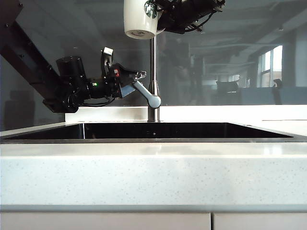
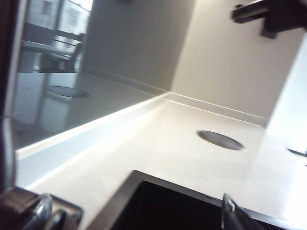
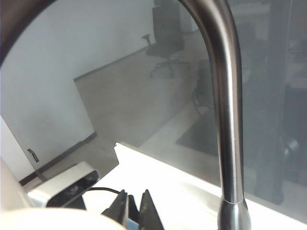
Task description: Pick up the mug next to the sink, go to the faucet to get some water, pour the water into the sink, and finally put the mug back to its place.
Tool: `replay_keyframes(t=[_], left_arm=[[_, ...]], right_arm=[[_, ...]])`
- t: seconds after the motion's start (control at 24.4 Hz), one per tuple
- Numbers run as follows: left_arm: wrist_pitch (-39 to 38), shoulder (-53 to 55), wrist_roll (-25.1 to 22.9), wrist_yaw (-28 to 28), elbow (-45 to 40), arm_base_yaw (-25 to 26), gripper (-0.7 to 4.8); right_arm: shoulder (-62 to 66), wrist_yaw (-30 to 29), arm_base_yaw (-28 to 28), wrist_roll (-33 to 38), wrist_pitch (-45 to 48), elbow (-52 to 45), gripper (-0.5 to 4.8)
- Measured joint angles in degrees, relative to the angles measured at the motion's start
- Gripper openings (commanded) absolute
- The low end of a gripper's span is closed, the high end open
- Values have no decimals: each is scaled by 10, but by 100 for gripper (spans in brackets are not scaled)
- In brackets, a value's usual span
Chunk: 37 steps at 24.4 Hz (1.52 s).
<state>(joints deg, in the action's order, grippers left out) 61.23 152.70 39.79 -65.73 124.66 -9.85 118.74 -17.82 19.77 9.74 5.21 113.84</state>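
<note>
The white mug [image 1: 139, 18] with its green logo hangs at the top of the exterior view, just left of the faucet [image 1: 153, 62] stem. My right gripper [image 1: 162, 17] is shut on its side. In the right wrist view the mug's rim [image 3: 53, 219] sits beside the closed right gripper [image 3: 135, 197], with the steel faucet [image 3: 224, 96] curving overhead. My left gripper [image 1: 125, 72] stands open beside the faucet's lever handle [image 1: 146, 96], above the dark sink [image 1: 153, 130]. In the left wrist view the left gripper [image 2: 136, 213] is wide open over the sink's corner [image 2: 144, 184], nothing between its fingers.
A speckled white countertop [image 1: 153, 172] runs in front of the sink, and a glass wall [image 1: 230, 57] stands behind the faucet. A round dark disc [image 2: 219, 140] lies on the counter beyond the sink. A white camera unit [image 3: 62, 188] with a cable is mounted on my left arm.
</note>
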Motion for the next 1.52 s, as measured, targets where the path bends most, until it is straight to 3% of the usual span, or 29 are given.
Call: replay_keyframes(t=[0.33,0.9,1.52], left_arm=[[38,0,26,-43,1,4,479],[48,-3,-17,-17,1,3,479],[-100,-3,-182,94,1,3,479]], right_arm=[[0,1,-1,-1,0,0,-4],[0,0,0,-1,-3,0,-4],[0,0,0,-2,-17,0,-4]])
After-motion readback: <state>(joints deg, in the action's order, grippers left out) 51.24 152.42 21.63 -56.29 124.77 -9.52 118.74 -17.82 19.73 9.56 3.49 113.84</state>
